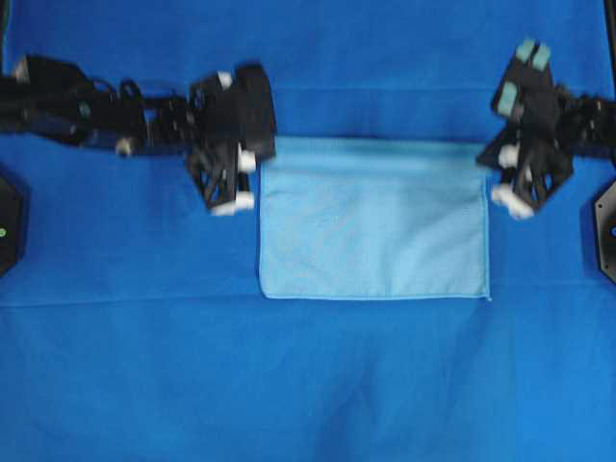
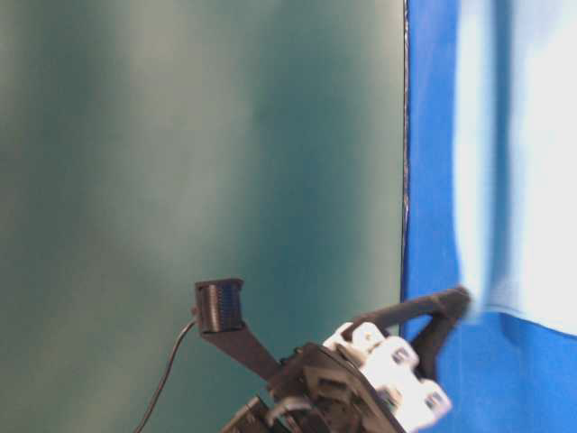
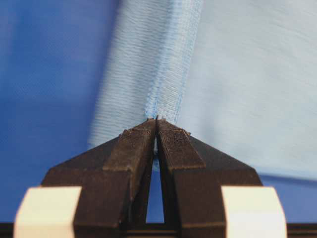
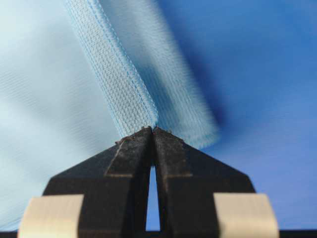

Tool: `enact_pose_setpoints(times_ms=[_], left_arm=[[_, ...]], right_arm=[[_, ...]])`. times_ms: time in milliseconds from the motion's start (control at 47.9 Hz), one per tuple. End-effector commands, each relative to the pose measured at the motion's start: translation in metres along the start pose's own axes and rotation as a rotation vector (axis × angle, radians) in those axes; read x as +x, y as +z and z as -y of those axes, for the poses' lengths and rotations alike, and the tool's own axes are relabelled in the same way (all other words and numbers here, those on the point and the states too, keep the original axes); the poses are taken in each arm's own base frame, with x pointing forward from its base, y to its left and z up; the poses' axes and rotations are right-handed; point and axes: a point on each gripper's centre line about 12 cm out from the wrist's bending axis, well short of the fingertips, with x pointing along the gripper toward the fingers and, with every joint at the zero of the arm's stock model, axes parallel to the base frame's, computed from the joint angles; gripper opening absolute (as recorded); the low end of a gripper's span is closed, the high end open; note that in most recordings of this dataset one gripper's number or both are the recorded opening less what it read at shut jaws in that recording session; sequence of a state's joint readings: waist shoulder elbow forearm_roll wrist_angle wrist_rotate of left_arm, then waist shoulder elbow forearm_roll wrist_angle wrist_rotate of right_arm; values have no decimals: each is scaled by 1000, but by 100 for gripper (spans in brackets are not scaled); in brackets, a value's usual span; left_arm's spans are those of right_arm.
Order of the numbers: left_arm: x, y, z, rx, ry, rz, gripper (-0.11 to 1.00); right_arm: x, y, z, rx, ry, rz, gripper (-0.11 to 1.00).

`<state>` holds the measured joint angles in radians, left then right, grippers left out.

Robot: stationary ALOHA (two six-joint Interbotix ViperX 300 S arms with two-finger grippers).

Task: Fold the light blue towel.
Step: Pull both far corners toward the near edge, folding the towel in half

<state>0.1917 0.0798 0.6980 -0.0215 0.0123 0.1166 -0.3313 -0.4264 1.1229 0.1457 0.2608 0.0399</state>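
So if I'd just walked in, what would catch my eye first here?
Probably the light blue towel, a pale rectangle in the middle of the big dark blue cloth covering the table. Next, the two black arms at its upper corners: the left claw and right claw are each pinched shut on a towel edge, the fabric rising in a ridge from their tips.

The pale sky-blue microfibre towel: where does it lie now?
In the overhead view, the pale sky-blue microfibre towel lies mid-table on the large royal-blue cloth, between both grippers.
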Motion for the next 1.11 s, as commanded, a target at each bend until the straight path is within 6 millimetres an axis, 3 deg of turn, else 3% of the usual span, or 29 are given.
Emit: enact_pose_setpoints(times_ms=[0, 188, 375, 688, 1085], left_arm=[[-7, 10, 23, 33, -42, 30, 1], [-9, 10, 77, 76, -142, 33, 1], [-12, 7, 108, 81, -201, 38, 1], [-13, 10, 123, 72, -232, 79, 1], [-13, 12, 122, 70, -230, 92, 1]], right_arm=[[-4, -2, -19, -4, 63, 7, 2], [-6, -18, -58, -63, 177, -35, 2], [-7, -31, -81, -116, 240, -74, 2], [-7, -40, -94, -144, 274, -108, 2], [-5, -36, -96, -128, 280, -79, 2]])
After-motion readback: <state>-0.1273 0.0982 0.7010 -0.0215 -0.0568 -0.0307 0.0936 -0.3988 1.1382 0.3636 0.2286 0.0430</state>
